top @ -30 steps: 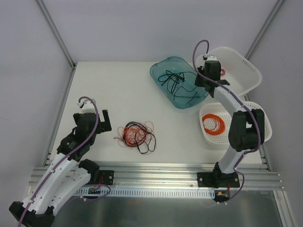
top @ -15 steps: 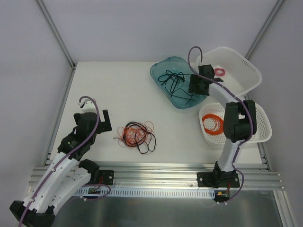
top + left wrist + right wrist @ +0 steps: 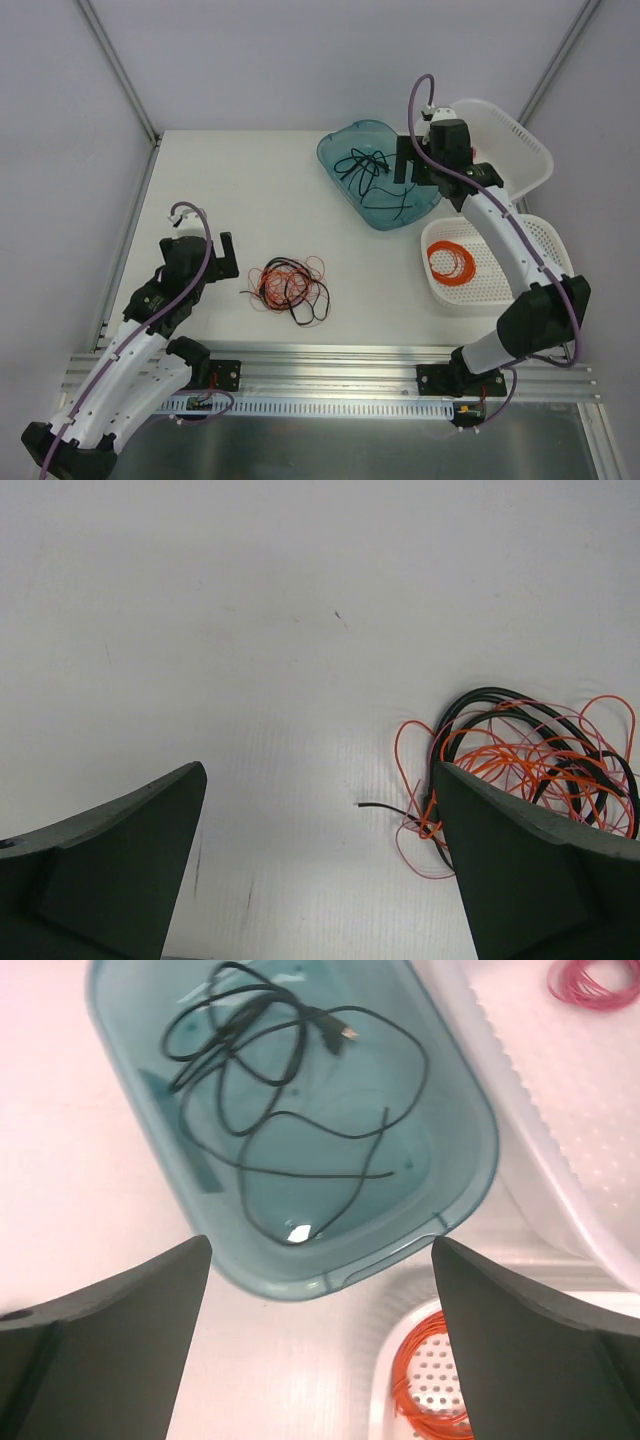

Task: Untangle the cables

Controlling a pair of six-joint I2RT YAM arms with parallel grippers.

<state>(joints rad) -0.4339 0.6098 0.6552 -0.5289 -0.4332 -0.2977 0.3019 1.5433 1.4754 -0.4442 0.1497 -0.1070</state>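
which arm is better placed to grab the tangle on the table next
Left. The left tool sits open beside the tangle, which shows in its wrist view; the right tool hangs open over the teal bin, far from it.

The cables (image 3: 520, 752) lie partly hidden behind the left hand (image 3: 318, 770).

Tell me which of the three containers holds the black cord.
The teal tub, with the black cord looped inside. The large white basket holds only a pink coil, the small white basket an orange coil.
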